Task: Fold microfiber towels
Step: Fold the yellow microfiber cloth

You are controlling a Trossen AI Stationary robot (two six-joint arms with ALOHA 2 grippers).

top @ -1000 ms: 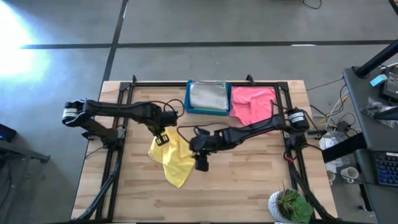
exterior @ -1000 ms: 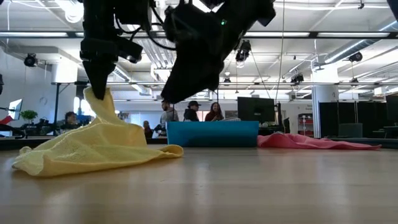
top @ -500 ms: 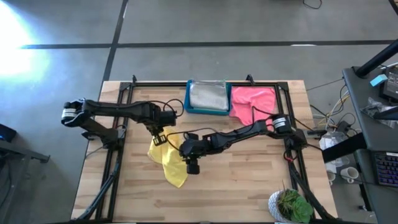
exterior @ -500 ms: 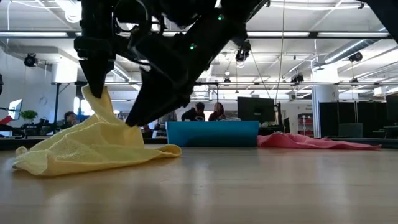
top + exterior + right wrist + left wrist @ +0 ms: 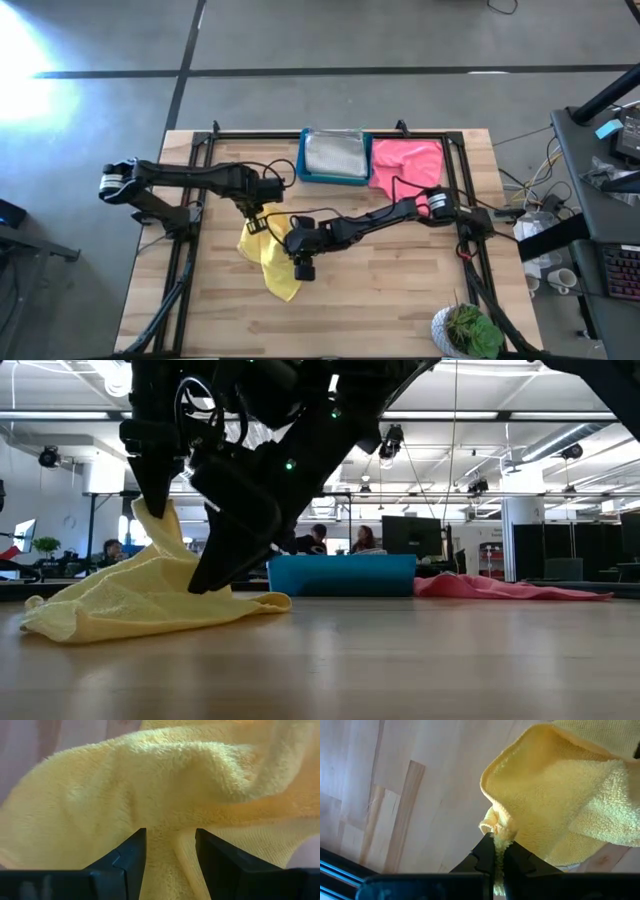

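— Two towels are laid out beyond the worked one: a pink towel [image 5: 406, 165] is spread at the far right of the surface [image 5: 400, 290], and a grey towel [image 5: 335, 155] is kept inside the blue bin [image 5: 334, 179] just beside it. A potted plant [image 5: 466, 330] is set at the near right corner.

— What is blocked or cut off?

— In the low view, much of the room is screened by both dark arms, and the bin is seen only as a blue wall. The right wrist view is filled with yellow cloth, so little else can be made out there.

— And the yellow towel [image 5: 268, 256]?

— It is crumpled left of centre. One corner is pinched and lifted by the left gripper [image 5: 259, 222], its fingers [image 5: 485, 854] closed on the hem. The right gripper [image 5: 288, 243] is coming down just above the towel's right part, fingers [image 5: 125, 857] parted with nothing between them yet, not clamped
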